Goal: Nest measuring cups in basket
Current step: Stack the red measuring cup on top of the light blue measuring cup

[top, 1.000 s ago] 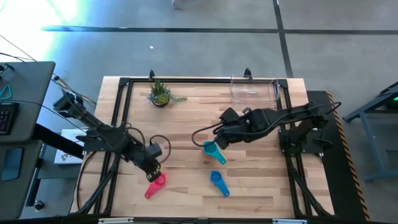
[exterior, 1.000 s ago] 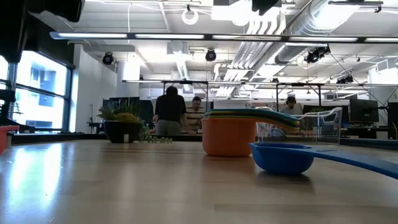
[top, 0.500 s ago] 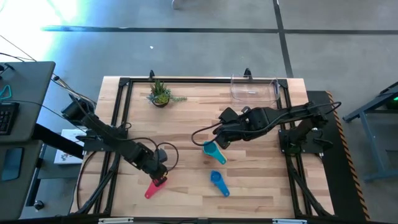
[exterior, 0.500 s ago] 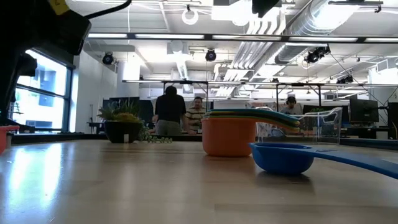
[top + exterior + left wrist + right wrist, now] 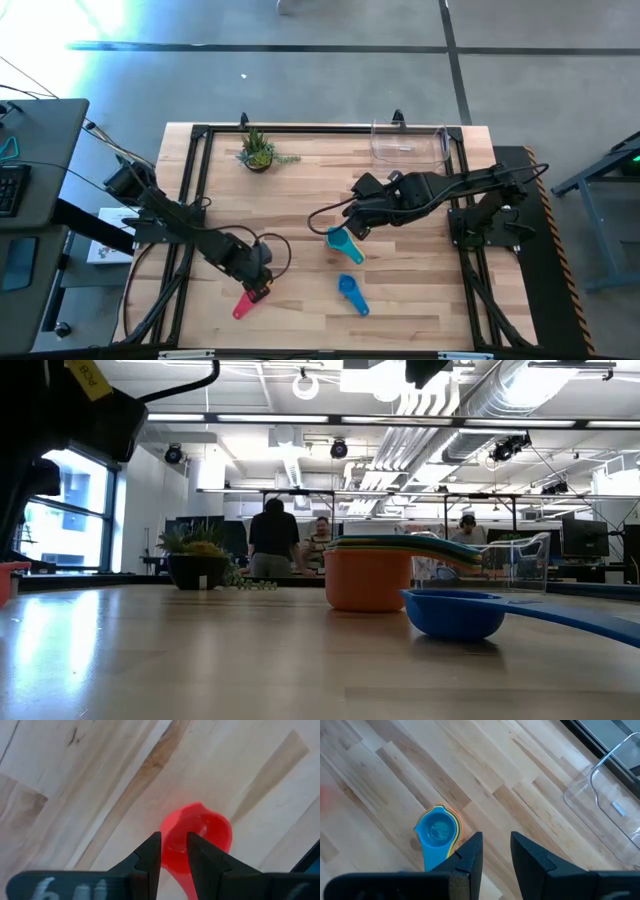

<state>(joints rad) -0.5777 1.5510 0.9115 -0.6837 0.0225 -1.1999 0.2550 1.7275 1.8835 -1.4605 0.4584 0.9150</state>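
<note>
**Straddling the pink cup at the front of the table**

Working from these views, you have the left tool (image 5: 258,288) low over the pink cup (image 5: 197,837), its fingers (image 5: 150,855) parted and standing either side of the rim nearest the handle, with nothing gripped yet. The right tool (image 5: 352,231) hangs above the nested stack (image 5: 340,240) mid-table, fingers apart and empty.

Expect these cups to be light, stiff plastic with smooth walls. They will skate on the table (image 5: 300,190) if nudged sideways, and a pinch across the round bowl may squirt it out. I would judge the flat handle, or the rim just where the handle joins, to be the surer hold; thin plastic there gives the fingers parallel faces.

The basket (image 5: 408,142) sits clear and empty at the far right edge, well apart from every cup. The blue cup (image 5: 350,292) lies alone near the front, right of the pink one and in front of the stack.

The high view gives you the layout but hides the pink bowl under the arm; only the handle shows. The left wrist view shows the straddle. The low view reveals what the overhead cannot: the stack (image 5: 368,575) has an orange-red cup at its base with several handles layered on top. The right wrist view shows teal innermost.
</note>
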